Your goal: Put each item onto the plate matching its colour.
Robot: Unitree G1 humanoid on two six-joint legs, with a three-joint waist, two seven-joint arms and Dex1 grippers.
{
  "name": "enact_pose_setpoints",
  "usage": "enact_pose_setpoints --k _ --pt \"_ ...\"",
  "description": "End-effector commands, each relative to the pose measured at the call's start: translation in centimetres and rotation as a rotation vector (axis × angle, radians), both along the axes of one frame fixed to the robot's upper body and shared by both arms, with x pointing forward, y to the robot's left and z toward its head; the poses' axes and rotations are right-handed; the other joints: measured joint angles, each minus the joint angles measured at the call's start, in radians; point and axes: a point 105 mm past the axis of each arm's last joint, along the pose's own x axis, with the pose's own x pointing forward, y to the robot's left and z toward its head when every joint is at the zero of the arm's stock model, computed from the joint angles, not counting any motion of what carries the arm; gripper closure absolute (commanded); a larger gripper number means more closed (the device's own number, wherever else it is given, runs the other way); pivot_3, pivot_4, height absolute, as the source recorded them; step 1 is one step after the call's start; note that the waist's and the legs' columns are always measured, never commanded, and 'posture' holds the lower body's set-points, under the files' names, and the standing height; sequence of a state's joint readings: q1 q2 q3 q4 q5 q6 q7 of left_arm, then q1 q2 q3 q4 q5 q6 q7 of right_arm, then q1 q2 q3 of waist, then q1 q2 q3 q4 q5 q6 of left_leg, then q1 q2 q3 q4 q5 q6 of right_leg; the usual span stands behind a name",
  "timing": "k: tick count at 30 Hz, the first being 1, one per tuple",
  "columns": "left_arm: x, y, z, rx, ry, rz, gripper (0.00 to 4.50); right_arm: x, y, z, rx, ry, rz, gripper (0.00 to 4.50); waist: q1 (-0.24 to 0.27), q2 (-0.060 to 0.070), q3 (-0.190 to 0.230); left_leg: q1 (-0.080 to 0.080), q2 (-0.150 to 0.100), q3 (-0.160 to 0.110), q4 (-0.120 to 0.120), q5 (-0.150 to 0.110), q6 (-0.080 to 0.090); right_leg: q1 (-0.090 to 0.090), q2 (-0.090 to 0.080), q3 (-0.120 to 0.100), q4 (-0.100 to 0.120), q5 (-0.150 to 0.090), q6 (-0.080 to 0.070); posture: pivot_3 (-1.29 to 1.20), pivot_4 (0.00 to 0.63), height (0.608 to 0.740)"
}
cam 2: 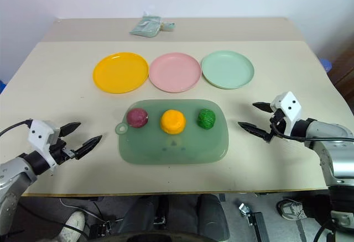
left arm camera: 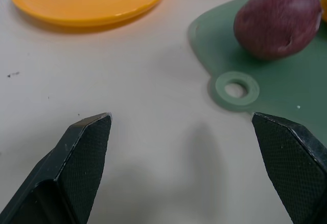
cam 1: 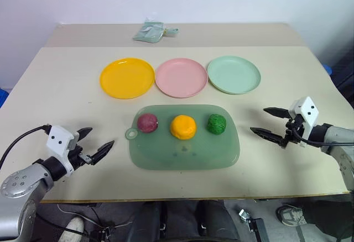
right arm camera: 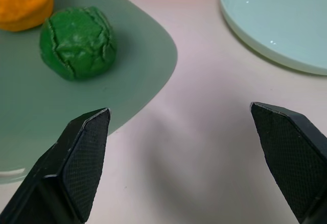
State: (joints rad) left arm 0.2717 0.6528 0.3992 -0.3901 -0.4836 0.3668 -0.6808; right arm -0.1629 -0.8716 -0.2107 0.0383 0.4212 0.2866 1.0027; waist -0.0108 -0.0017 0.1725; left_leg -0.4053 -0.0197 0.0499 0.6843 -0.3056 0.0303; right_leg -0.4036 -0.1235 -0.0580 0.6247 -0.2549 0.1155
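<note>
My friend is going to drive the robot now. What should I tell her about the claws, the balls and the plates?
Left claw: open, empty, above the table beside the tray's hole tab.
Right claw: open, empty, to the tray's right.
The dark maroon ball, smooth orange ball and dark green yarn-like ball sit in a row on the translucent green rounded tray.
The round yellow-orange plastic plate, pink plate and pale mint green plate lie behind the tray, all bare.
Done: nothing yet.
Left: orange ball to yellow-orange plate, maroon to pink, green to mint.
</note>
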Motion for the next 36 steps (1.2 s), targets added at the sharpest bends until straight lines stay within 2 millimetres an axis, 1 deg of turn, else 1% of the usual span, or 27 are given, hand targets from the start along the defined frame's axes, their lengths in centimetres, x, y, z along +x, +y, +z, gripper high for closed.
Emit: enact_pose_setpoints --k 1,5,8,11,13,16,20,22,24,27,30,33,36 --pt "-0.1 0.0 1.0 0.008 -0.045 0.015 0.00 0.8 0.0 0.8 -0.012 -0.059 -0.009 0.04 0.000 0.000 0.000 0.000 0.000 0.000 0.000 0.000 0.000 0.000 0.000 0.000 0.000 0.000 0.000 0.00 0.150 0.740" --pt "0.0 -0.1 1.3 -0.019 -0.057 0.027 0.00 1.3 0.1 1.5 0.002 -0.092 -0.026 0.04 0.002 0.000 0.000 0.000 0.000 0.000 0.000 0.000 0.000 0.000 0.000 0.000 0.000 0.000 0.000 0.00 0.150 0.740" --pt "0.6 -0.3 1.6 -0.018 -0.067 0.011 0.00 1.6 0.0 2.1 0.016 -0.130 -0.058 0.04 0.003 0.000 0.000 0.000 0.000 0.000 0.000 0.000 0.000 0.000 0.000 0.000 0.000 0.000 0.000 0.00 0.150 0.740" --pt "1.1 -0.6 1.7 -0.026 -0.069 -0.015 0.00 1.5 0.0 2.5 0.009 -0.156 -0.076 0.04 0.002 0.000 0.000 0.000 0.000 0.000 0.000 0.000 0.000 0.000 0.000 0.000 0.000 0.000 0.000 0.00 0.150 0.740" --pt "2.0 -1.2 1.8 -0.047 -0.063 -0.052 0.00 1.1 -0.1 3.0 0.013 -0.183 -0.101 0.04 0.007 0.000 0.000 0.000 0.000 0.000 0.000 0.000 0.000 0.000 0.000 0.000 0.001 0.000 0.000 0.00 0.150 0.740" --pt "2.8 -1.8 1.8 -0.067 -0.053 -0.095 0.00 0.4 0.4 3.3 0.025 -0.198 -0.116 0.04 0.008 0.000 0.000 0.000 -0.001 0.000 0.000 0.000 0.000 0.000 0.001 -0.001 0.001 0.000 0.000 0.00 0.150 0.740" --pt "3.8 -3.5 2.2 -0.059 -0.063 -0.172 0.00 -0.4 0.7 3.0 0.029 -0.192 -0.130 0.04 0.015 0.000 0.000 0.000 -0.001 0.001 0.000 0.000 0.000 0.000 0.002 0.000 0.001 0.000 0.001 0.00 0.150 0.740" --pt "4.0 -4.9 2.3 -0.045 -0.056 -0.250 0.00 -1.0 1.1 3.3 0.051 -0.178 -0.115 0.04 0.020 0.000 0.000 0.000 -0.001 0.001 0.001 0.000 0.000 0.000 0.003 0.000 0.001 0.000 0.001 0.00 0.150 0.740" --pt "4.3 -5.8 2.0 -0.024 -0.039 -0.315 0.00 -1.8 1.6 3.4 0.062 -0.151 -0.083 0.04 0.025 0.000 0.000 0.000 -0.001 0.001 0.001 0.000 0.000 0.000 0.004 0.000 0.001 0.000 0.001 0.00 0.150 0.740" --pt "4.9 -7.4 1.6 0.010 -0.011 -0.422 0.00 -3.4 2.7 2.9 0.040 -0.079 -0.010 0.04 0.028 0.000 0.000 0.000 -0.001 0.001 0.001 0.000 0.000 0.000 0.004 0.000 0.002 0.000 0.001 0.00 0.150 0.740" --pt "5.4 -8.3 1.4 0.036 -0.002 -0.487 0.00 -4.4 3.7 2.6 0.039 -0.048 0.036 0.04 0.024 0.000 0.000 0.000 -0.001 0.001 0.001 0.000 0.001 0.001 0.005 -0.001 0.002 0.000 0.001 0.00 0.150 0.740" --pt "6.7 -9.9 1.4 0.058 -0.012 -0.549 0.00 -5.2 5.7 2.7 0.071 -0.047 0.077 0.04 0.024 0.000 0.000 0.000 -0.001 0.001 0.001 0.001 0.000 0.000 0.005 -0.001 0.003 0.000 0.001 0.00 0.150 0.740" --pt "7.9 -11.0 1.0 0.073 -0.004 -0.583 0.00 -5.6 6.9 2.6 0.088 -0.055 0.071 0.04 0.028 -0.001 0.000 0.000 -0.001 0.001 0.002 0.001 0.000 0.000 0.005 -0.001 0.003 0.000 0.001 0.00 0.150 0.740"
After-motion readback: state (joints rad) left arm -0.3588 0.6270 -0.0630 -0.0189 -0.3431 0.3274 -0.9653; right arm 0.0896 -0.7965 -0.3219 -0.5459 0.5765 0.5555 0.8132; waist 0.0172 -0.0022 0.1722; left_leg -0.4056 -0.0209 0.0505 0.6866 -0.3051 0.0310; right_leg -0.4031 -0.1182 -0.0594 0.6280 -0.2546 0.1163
